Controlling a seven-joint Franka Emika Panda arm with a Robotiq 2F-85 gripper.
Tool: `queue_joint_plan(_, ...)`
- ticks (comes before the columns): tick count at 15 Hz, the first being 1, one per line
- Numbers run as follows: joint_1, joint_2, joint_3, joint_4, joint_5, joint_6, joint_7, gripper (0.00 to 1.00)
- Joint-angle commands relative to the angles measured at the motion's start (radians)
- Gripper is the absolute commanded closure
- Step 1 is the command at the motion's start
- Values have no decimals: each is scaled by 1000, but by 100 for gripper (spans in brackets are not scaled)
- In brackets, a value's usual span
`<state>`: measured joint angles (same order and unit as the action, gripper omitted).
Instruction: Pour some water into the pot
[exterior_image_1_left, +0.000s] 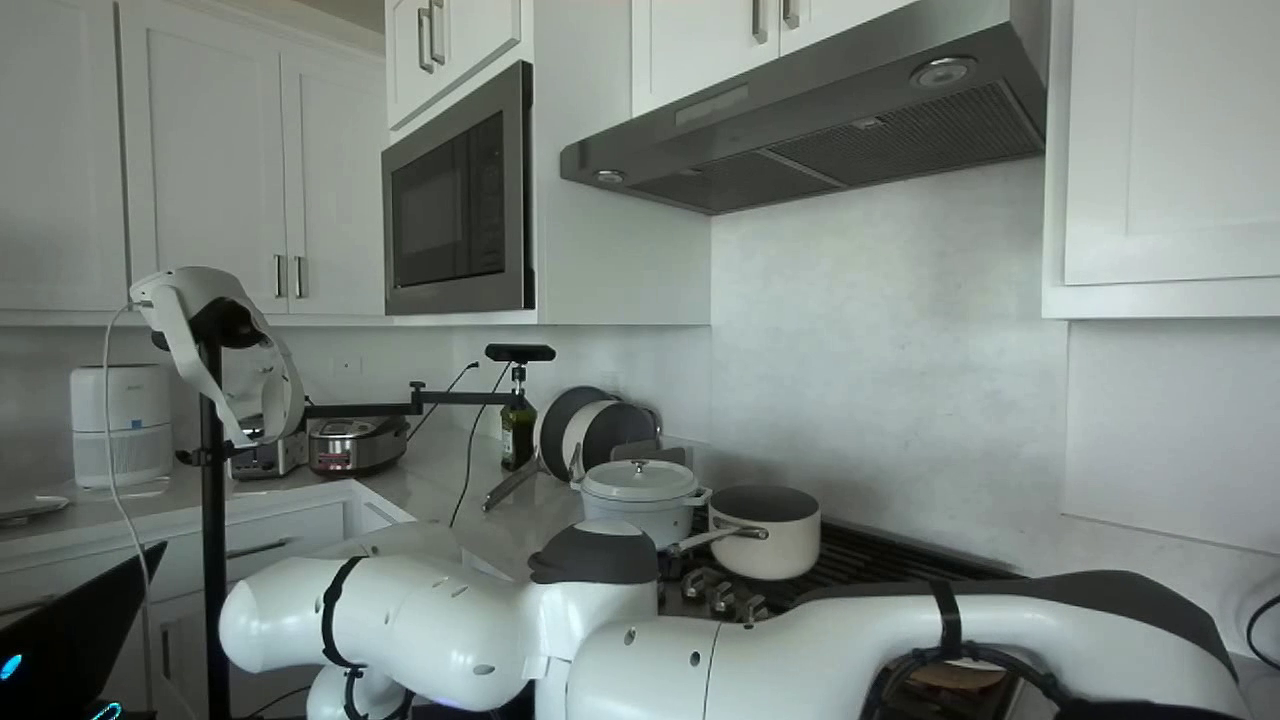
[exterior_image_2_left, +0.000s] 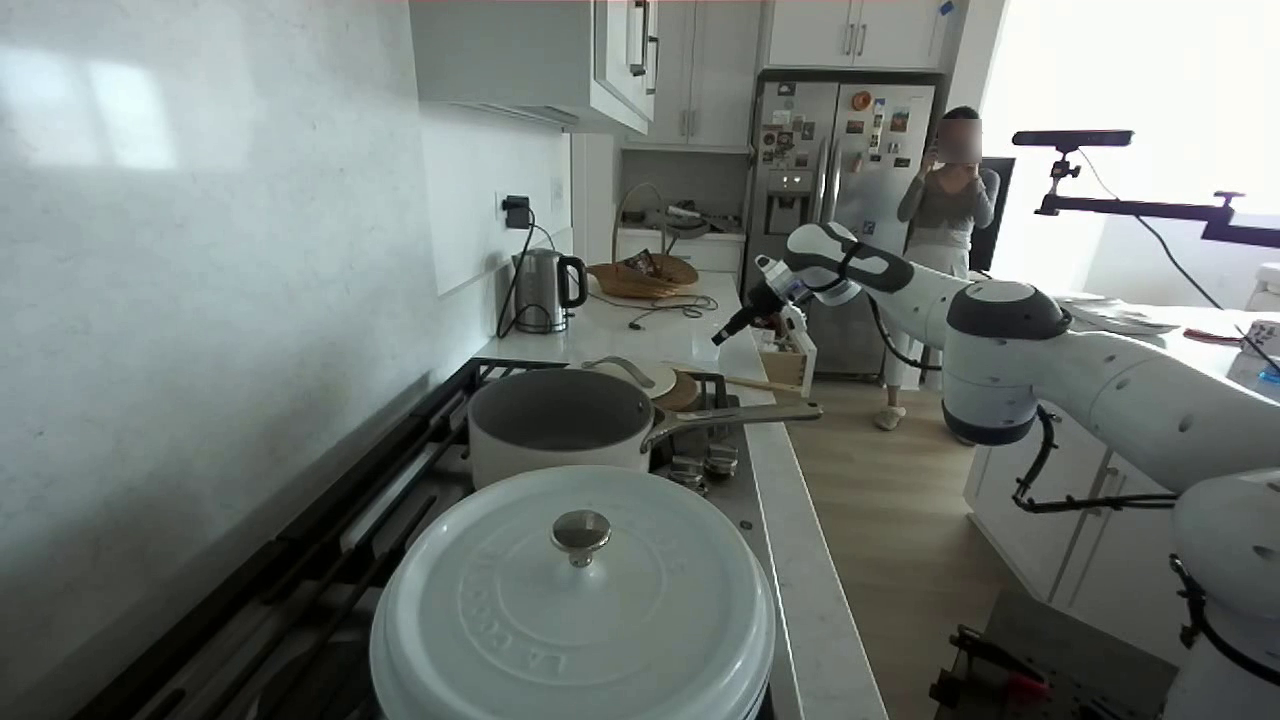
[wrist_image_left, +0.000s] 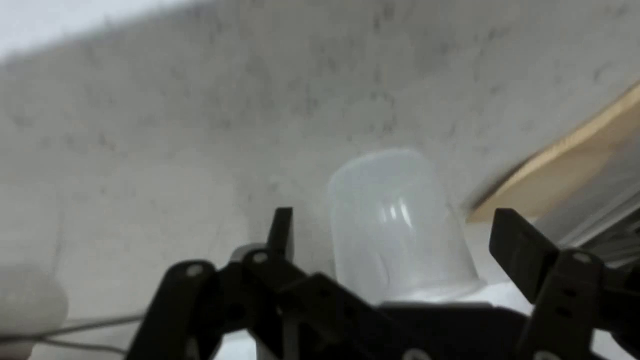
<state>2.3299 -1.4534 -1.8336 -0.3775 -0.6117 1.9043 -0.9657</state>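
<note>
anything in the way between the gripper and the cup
Perhaps: in the wrist view a wooden piece shows partly between the cup and one finger of the open gripper, depth unclear. Nothing visible toward the other finger.

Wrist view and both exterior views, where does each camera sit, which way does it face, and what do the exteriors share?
Wrist view: on the wrist, facing the counter and a whitish cup-like vessel; open fingers show.
An exterior view: across the arm from the stove, facing the range hood; arm shows, fingers don't.
An exterior view: near the lidded pot, facing the refrigerator; arm and fingers show.
Both exterior views: arm, lidded pot, saucepan.
</note>
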Motion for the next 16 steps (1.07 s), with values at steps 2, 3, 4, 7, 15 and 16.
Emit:
queue_joint_plan(2, -51, -17, -155, -83, 6, -82, 55, 0)
queue_joint_plan(3, -55, -18, -175, -87, 16, -86, 63, 0)
queue_joint_plan(4, -57, -13, -186, -86, 31, -93, 77, 0)
queue_joint_plan(7, -1, -10, -102, 4, 37, -53, 43, 0)
queue_joint_plan(15, -1, -10, -99, 6, 37, -53, 43, 0)
queue_joint_plan(16, -1, -10, -99, 6, 37, -53, 43, 0)
